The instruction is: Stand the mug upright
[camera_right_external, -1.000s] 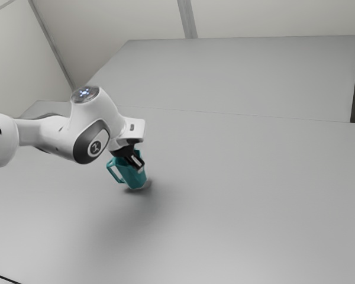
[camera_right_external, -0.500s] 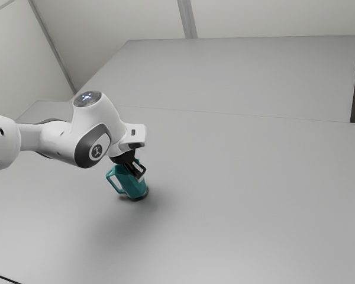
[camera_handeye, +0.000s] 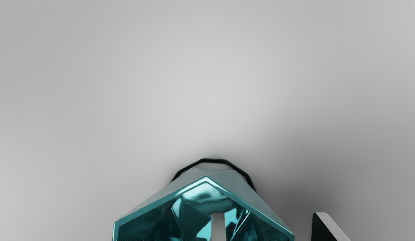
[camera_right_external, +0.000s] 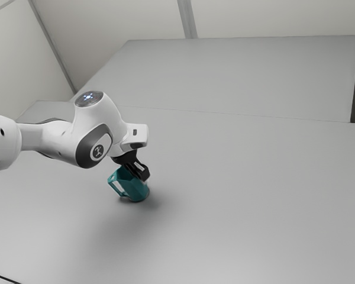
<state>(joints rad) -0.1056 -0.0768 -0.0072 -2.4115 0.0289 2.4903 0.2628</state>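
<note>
Exterior view: a broad gray bench (camera_right_external: 254,195) takes up most of the scene, with a second gray surface (camera_right_external: 242,77) beyond a thin seam at its far side. Pale walls (camera_right_external: 118,23) rise behind, crossed by a gray upright strip (camera_right_external: 188,18). The white arm (camera_right_external: 94,130) with dark joint covers reaches in from the exterior view's left, its hand angled down toward the bench. The black end effector (camera_right_external: 143,175) is at the mouth of the teal mug (camera_right_external: 134,188), close above the bench. It is released, its fingers spread apart and straddling one side of the mug without pinching it.

The mug leans in the exterior view, its base toward that view's lower right and its mouth toward the upper left. I cannot tell whether the base sits flat. Its handle (camera_right_external: 113,184) points toward the exterior view's left.

In the wrist view, the faceted mouth opens toward the camera, and a dark edge (camera_handeye: 214,160) shows around the base beyond it. One finger (camera_handeye: 218,227) overlaps the mouth; the other finger (camera_handeye: 329,227) stands outside, clear of the rim (camera_handeye: 206,178).

A thin black cable (camera_right_external: 3,277) crosses the exterior view's lower left corner.
</note>
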